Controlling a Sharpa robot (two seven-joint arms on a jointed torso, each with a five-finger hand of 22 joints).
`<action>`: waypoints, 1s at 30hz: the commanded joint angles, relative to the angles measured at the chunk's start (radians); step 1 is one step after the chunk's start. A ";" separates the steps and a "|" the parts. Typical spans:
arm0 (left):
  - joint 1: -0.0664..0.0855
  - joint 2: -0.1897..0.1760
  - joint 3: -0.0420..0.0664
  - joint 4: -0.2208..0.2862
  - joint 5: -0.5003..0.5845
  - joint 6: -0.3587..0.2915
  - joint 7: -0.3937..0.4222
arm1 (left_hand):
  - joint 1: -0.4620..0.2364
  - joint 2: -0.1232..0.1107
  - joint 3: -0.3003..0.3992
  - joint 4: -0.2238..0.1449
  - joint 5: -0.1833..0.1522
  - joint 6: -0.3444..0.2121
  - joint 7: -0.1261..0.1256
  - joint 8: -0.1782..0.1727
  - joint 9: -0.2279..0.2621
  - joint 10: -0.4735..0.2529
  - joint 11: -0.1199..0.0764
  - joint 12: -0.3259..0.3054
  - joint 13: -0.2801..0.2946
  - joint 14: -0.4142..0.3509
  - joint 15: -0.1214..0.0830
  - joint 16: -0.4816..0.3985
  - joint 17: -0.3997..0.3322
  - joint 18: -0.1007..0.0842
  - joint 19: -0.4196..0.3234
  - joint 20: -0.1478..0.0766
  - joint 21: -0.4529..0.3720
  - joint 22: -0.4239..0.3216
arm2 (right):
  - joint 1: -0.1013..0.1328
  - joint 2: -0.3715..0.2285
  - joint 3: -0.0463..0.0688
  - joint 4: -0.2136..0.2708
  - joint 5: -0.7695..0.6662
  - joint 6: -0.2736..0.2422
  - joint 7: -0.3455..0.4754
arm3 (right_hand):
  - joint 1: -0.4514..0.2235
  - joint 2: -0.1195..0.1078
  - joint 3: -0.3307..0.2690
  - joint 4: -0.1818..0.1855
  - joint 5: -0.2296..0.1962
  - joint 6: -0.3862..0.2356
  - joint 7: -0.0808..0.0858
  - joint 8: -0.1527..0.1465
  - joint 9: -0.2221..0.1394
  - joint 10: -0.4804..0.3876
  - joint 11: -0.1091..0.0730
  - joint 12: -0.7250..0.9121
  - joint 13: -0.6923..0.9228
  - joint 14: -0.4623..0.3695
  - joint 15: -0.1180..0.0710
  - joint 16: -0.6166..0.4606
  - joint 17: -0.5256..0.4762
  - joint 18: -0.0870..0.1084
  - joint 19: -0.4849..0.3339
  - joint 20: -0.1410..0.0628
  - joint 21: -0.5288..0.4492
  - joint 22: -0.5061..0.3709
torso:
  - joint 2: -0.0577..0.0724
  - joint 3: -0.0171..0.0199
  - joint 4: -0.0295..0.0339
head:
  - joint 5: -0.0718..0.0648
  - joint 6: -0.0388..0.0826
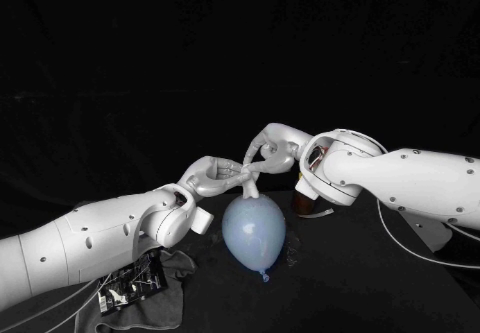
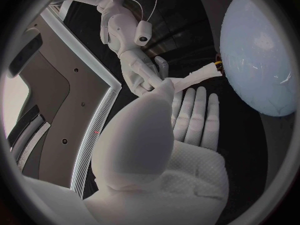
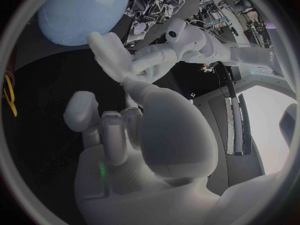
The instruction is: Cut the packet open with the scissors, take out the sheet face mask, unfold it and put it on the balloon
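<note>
Head view. The left hand [image 1: 215, 175] and the right hand [image 1: 268, 151] are meeting fingertip to fingertip above the middle of the tabletop [image 1: 350, 291], and both are pinching the sheet face mask [image 1: 249, 186]. The mask is still folded into a narrow white strip. It is hanging down from the shared grip, and its lower end is reaching the top of the balloon [image 1: 253, 232].

Left wrist view. The left hand's thumb is on the strip [image 2: 197, 77] just below the right hand's fingertips, while its remaining fingers [image 2: 190, 115] are lying stretched out (apart from the strip). The free end of the strip is pointing toward the balloon [image 2: 259, 50].

Surroundings. The pale blue balloon is lying on the tabletop directly beneath the two hands, with its knotted end toward the robot. The packet [image 1: 135, 281] is resting on a grey cloth [image 1: 175, 267] near the left forearm, well apart from the balloon.
</note>
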 commanded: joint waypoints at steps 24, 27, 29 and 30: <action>0.001 -0.006 0.001 -0.002 0.086 0.090 0.016 | -0.102 0.037 0.443 -0.059 -0.005 0.029 -0.025 0.057 0.054 0.102 -0.027 -0.017 -0.001 0.084 -0.026 -0.026 0.026 0.007 0.113 -0.005 0.016 0.007 | 0.003 0.008 0.001 -0.022 -0.038 -0.006 -0.016 | -0.013 -0.001 0.007 -0.009 0.003 -0.001 0.003 0.008 0.002 0.027 0.002 -0.007 0.131 0.100 -0.003 0.002 0.249 0.006 0.011 0.000 0.007 0.136 | 0.001 0.0002 -0.0003 | -0.004 -0.004; 0.001 -0.009 0.001 -0.003 0.098 0.143 0.022 | -0.121 0.033 0.455 -0.072 -0.005 0.022 -0.024 0.067 0.062 0.093 -0.025 -0.018 -0.002 0.077 -0.023 -0.032 0.028 0.005 0.108 -0.004 0.012 0.007 | 0.003 0.010 0.001 -0.026 -0.037 -0.009 -0.013 | -0.013 -0.001 0.007 -0.009 0.003 -0.001 0.003 0.008 0.002 0.027 0.002 -0.007 0.131 0.100 -0.003 0.002 0.249 0.006 0.011 0.000 0.007 0.136 | 0.001 0.0000 0.0001 | -0.007 -0.005; 0.001 -0.010 0.001 -0.003 0.101 0.169 0.024 | -0.126 0.033 0.459 -0.076 -0.005 0.020 -0.023 0.070 0.065 0.090 -0.024 -0.018 -0.002 0.074 -0.022 -0.034 0.029 0.005 0.107 -0.004 0.012 0.008 | 0.003 0.012 0.001 -0.028 -0.036 -0.010 -0.012 | -0.013 -0.001 0.007 -0.009 0.003 -0.001 0.003 0.008 0.002 0.027 0.002 -0.007 0.131 0.100 -0.003 0.002 0.249 0.006 0.011 0.000 0.007 0.136 | 0.001 -0.0006 0.0004 | -0.006 -0.007; 0.001 -0.010 0.001 -0.002 0.103 0.178 0.024 | -0.127 0.034 0.460 -0.077 -0.005 0.019 -0.023 0.071 0.066 0.089 -0.023 -0.018 -0.002 0.074 -0.022 -0.034 0.029 0.006 0.108 -0.004 0.012 0.008 | 0.003 0.013 0.001 -0.030 -0.036 -0.010 -0.011 | -0.015 -0.001 0.007 -0.009 0.003 -0.001 0.003 0.008 0.002 0.027 0.002 -0.008 0.131 0.100 -0.003 0.002 0.249 0.005 0.012 0.000 0.008 0.136 | 0.001 -0.0005 0.0002 | -0.006 -0.008</action>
